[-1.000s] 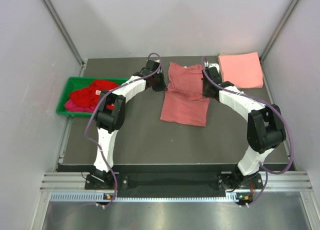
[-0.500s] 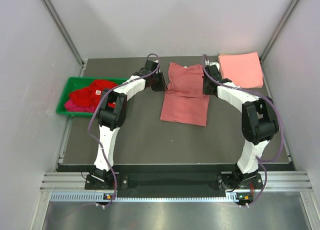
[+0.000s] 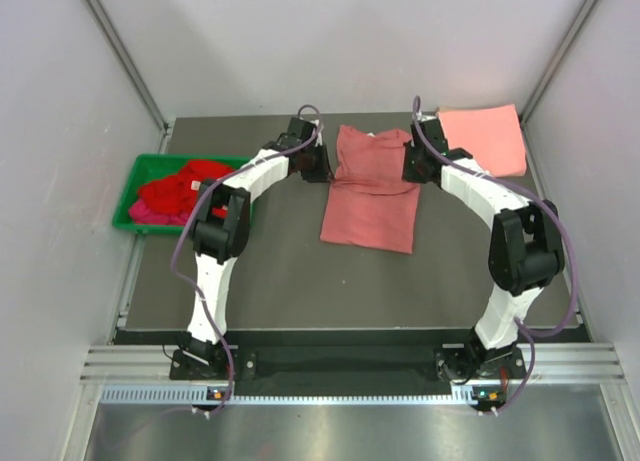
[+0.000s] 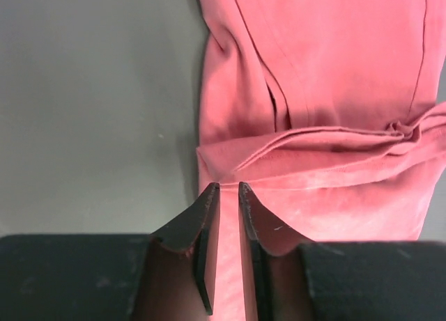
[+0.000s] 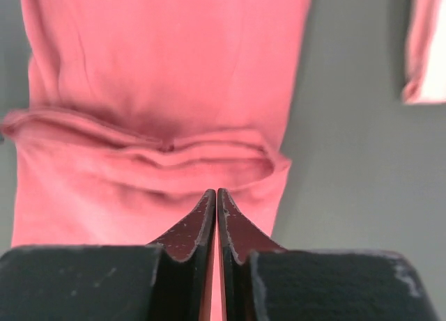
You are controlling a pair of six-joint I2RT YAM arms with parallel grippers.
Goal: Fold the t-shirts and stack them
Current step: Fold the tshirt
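A dusty rose-red t-shirt [image 3: 370, 189] lies partly folded mid-table, with a creased ridge across it [image 4: 313, 136] [image 5: 160, 154]. My left gripper [image 3: 323, 167] is at its left edge; in the left wrist view [image 4: 228, 187] the jaws stand a narrow slit apart over the cloth. My right gripper [image 3: 410, 167] is at its right edge; in the right wrist view [image 5: 217, 191] the jaws are closed together above the cloth, which lies flat. A folded salmon pink t-shirt [image 3: 482, 139] sits at the back right. Bright red and magenta t-shirts [image 3: 180, 189] are heaped in the bin.
A green plastic bin [image 3: 128, 203] stands at the table's left edge. Grey side walls close in on both sides. The salmon shirt's corner shows in the right wrist view [image 5: 425, 49]. Dark table surface [image 3: 280, 281] lies in front of the shirt.
My right arm has drawn back toward the far side, its gripper shifting slightly up along the shirt's right edge. The left arm and the shirts have not visibly moved.
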